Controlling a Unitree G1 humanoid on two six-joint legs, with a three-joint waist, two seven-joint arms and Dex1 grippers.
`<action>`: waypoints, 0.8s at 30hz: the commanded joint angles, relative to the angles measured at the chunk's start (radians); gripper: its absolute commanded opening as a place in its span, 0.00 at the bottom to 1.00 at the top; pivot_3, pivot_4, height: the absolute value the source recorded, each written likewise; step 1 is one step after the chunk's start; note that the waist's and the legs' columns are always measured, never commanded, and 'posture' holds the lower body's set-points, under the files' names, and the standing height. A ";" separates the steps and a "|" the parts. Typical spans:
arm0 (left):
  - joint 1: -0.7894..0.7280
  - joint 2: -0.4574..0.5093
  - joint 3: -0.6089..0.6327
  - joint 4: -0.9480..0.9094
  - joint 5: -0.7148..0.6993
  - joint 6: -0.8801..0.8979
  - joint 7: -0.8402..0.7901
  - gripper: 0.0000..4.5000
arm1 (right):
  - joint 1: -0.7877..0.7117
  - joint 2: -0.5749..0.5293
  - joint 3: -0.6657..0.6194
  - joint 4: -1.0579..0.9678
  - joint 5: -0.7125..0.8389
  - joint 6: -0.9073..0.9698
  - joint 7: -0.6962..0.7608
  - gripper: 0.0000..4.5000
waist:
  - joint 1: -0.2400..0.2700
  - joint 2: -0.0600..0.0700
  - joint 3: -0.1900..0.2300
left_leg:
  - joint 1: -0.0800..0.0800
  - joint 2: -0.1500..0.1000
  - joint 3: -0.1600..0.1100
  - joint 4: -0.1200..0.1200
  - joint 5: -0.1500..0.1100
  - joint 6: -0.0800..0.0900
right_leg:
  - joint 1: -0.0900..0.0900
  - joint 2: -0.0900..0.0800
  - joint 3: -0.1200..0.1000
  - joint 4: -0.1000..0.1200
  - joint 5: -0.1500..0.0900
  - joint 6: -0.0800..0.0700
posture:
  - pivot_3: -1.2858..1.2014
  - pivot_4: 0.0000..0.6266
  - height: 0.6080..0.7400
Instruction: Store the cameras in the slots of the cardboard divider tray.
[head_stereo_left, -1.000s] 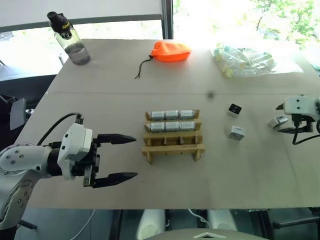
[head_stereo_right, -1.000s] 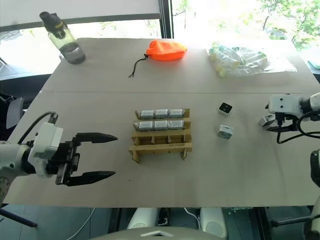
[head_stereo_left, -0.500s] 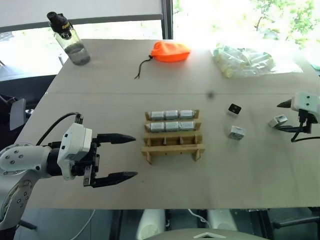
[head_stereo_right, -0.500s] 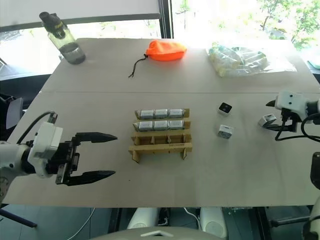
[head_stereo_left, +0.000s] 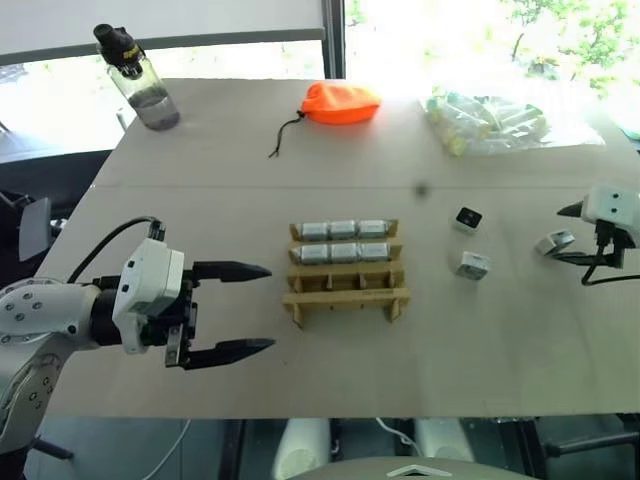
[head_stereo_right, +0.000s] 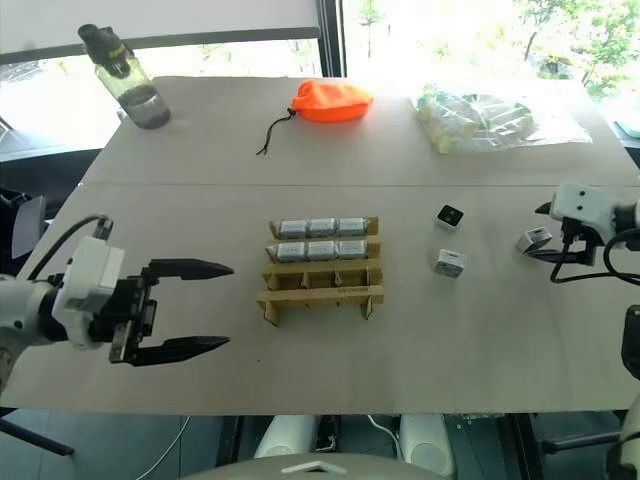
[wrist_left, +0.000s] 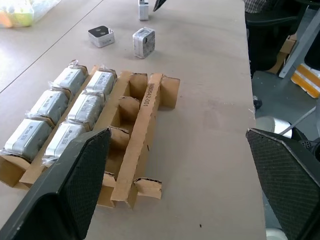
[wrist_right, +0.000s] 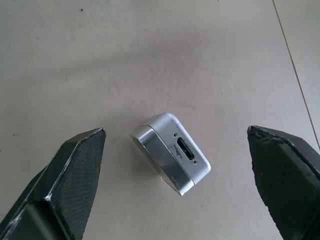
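The tan-brown cardboard divider tray (head_stereo_left: 346, 270) of stepped rows sits at the centre of the head views on the pale grey table (head_stereo_left: 300, 150). Its two upper rows each hold three wrapped silver-grey packs, while the single lower row stands vacant.

At lower left, the left gripper (head_stereo_left: 245, 310) with its two black fingers points toward the tray, jaws spread wide, holding and touching nothing; it is well apart from the tray's left end.

Right of the tray lie two small boxy silver-grey cameras: one with its dark lens face up (head_stereo_left: 468, 219), another just below it (head_stereo_left: 473, 265). A third silver-grey camera (head_stereo_left: 553, 242) lies near the right edge of the frame, tilted on the table. The right gripper (head_stereo_right: 545, 232) hangs just by it with jaws fully apart; in the right wrist view this camera (wrist_right: 170, 152) lies between the two black fingers (wrist_right: 65, 185), touching neither, its port end facing the lens.

Along the top of the frame stand a clear water bottle with a black cap (head_stereo_left: 138, 78), an orange drawstring pouch (head_stereo_left: 340, 102) and a clear bag of pale tubes (head_stereo_left: 490, 120).
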 joint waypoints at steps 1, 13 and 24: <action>0.007 0.006 0.054 -0.040 -0.028 0.010 0.004 0.99 | -0.002 -0.009 -0.004 -0.002 -0.004 0.011 -0.007 1.00 | 0.000 0.000 0.000 | 0.000 0.000 0.000 0.000 0.000 0.000 | 0.000 0.000 0.000 0.000 0.000 0.000 | 0.52 0.24 0.89; 0.027 0.011 0.099 -0.063 -0.037 0.044 0.002 0.99 | 0.012 0.000 0.001 0.004 -0.031 0.036 -0.026 1.00 | 0.000 0.000 0.000 | 0.000 0.000 0.000 0.000 0.000 0.000 | 0.000 0.000 0.000 0.000 0.000 0.000 | 0.52 0.24 0.89; 0.015 0.024 0.109 -0.060 -0.038 0.060 -0.008 1.00 | 0.014 0.004 -0.001 0.001 -0.027 0.033 -0.016 0.20 | -0.001 -0.001 0.000 | 0.001 0.000 0.000 0.000 0.000 0.000 | 0.001 0.000 0.000 0.000 0.000 0.000 | 0.52 0.24 0.89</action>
